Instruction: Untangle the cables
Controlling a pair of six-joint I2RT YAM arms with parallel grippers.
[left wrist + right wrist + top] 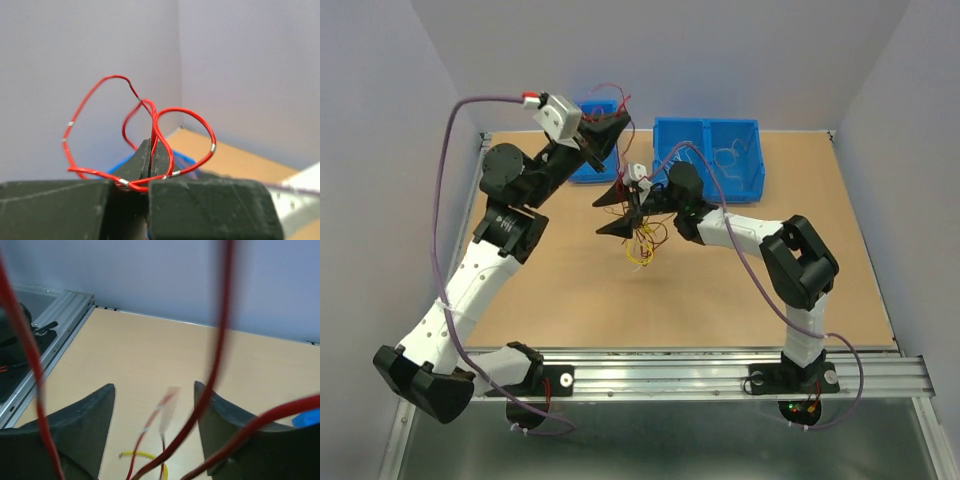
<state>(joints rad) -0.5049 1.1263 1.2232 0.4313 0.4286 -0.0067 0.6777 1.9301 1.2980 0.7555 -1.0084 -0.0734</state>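
Observation:
My left gripper (618, 124) is raised over the left blue bin (582, 168) at the back and is shut on a red cable (165, 130) that curls in loops above its tips (151, 146); the cable also shows in the top view (620, 100). My right gripper (600, 218) is open at mid-table, pointing left. A clump of red and yellow cables (642, 246) hangs in the air at its open fingers. In the right wrist view red strands (220, 335) cross blurred in front of the open gripper (154, 390), with a yellow cable (142, 456) below.
A larger blue bin (672, 130) stands at the back right, with a pale wire (728, 156) in it. Grey walls close in the back and sides. A metal rail (700, 372) runs along the near edge.

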